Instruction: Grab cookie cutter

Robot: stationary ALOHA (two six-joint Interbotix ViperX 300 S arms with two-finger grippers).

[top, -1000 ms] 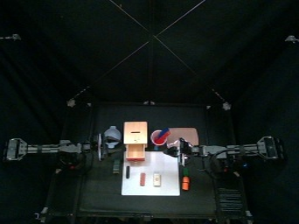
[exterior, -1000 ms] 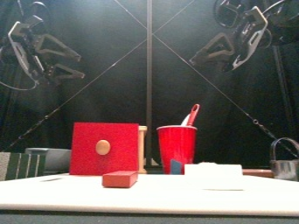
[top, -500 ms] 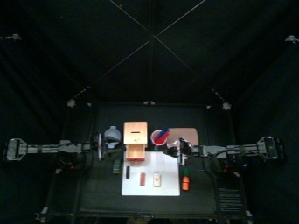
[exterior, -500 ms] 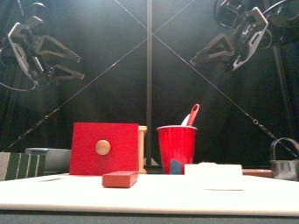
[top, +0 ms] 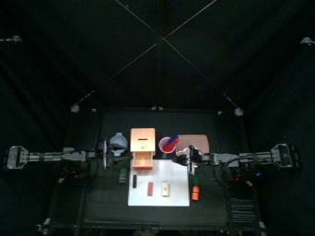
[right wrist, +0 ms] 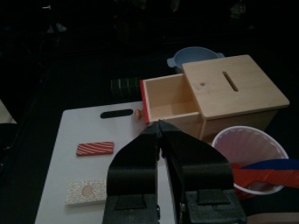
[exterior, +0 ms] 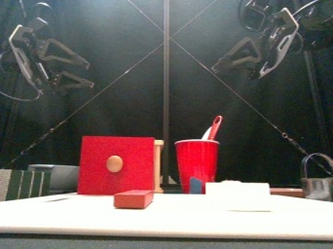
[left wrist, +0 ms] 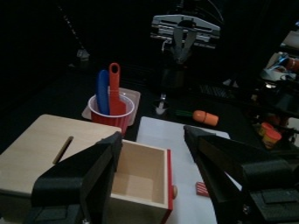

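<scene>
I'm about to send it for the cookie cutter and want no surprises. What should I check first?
1. left fingers open: ok.
2. right fingers open: not ok, shut.
3. cookie cutter located: cannot tell; a small red piece and a cream one lie on the white board, neither clearly it.
4. drawer open: ok, looks empty.
5. Clearance over the red cup: ok, both grippers hang high above it.

No legible text, label, brand, number or sign on anything in view.
</scene>
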